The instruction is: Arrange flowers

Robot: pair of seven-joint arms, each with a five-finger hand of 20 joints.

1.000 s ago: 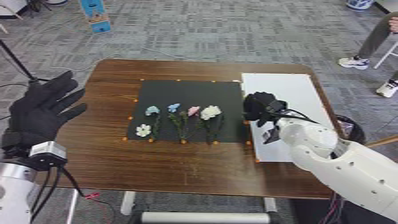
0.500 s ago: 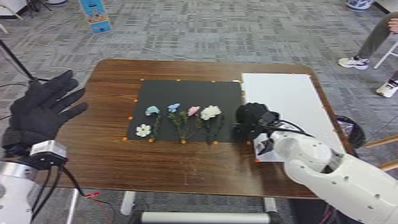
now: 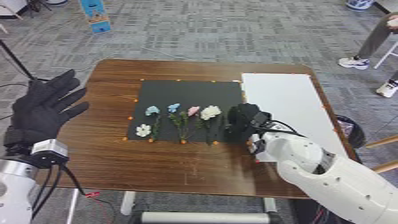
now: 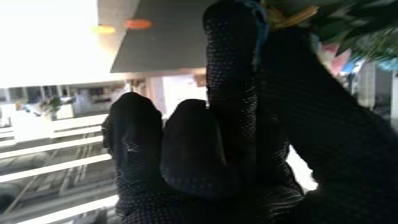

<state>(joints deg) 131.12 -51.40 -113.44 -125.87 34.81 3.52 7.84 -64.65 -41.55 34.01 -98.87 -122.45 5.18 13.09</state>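
At the black rectangular mat's right edge, the black-gloved right hand is just beside a large white flower; whether it is open, I cannot tell. Two pale-blue flowers, a pink flower and a small white flower also lie there. Left of the mat, the black-gloved left hand spreads its fingers.

Blooms left of right hand's fingers: 5 total. White blooms: 2, one nearest fingers, one farthest. Blue blooms: 2. Pink bloom: 1, second nearest. Black mat: 1, at fingers. White sheet: 1, right of fingers.
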